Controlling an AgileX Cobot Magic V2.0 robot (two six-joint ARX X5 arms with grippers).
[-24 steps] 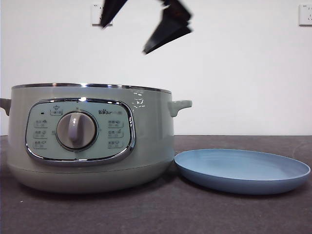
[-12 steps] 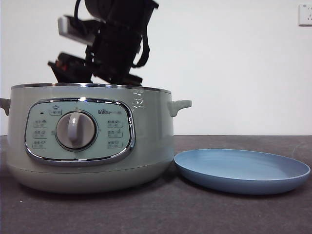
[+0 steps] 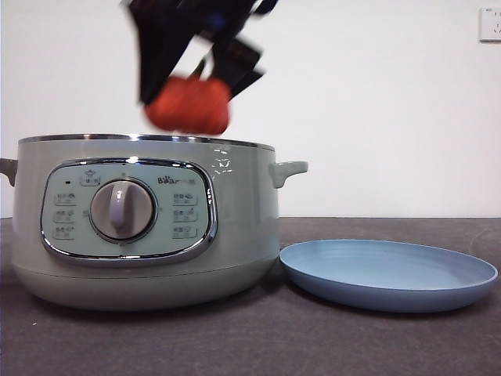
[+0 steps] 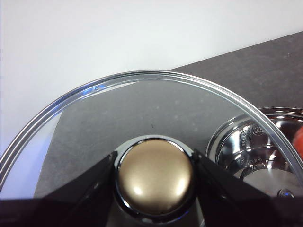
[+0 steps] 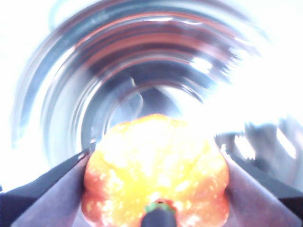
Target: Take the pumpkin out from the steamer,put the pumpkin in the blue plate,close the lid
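My right gripper (image 3: 188,98) is shut on the orange-red pumpkin (image 3: 188,105) and holds it just above the open steamer (image 3: 149,219), blurred by motion. In the right wrist view the pumpkin (image 5: 156,172) sits between the jaws over the shiny steamer bowl (image 5: 94,75). My left gripper (image 4: 155,176) is shut on the knob (image 4: 155,176) of the glass lid (image 4: 142,101), held up off to the side; the steamer's bowl (image 4: 255,142) shows beyond its rim. The blue plate (image 3: 389,274) lies empty on the table right of the steamer.
The steamer has a side handle (image 3: 290,170) pointing toward the plate. A dark grey tabletop (image 3: 258,337) runs in front; a white wall stands behind.
The right gripper dropped into the steamer, shut on the pumpkin, and has now risen with it above the rim. Steamer and plate have not moved.
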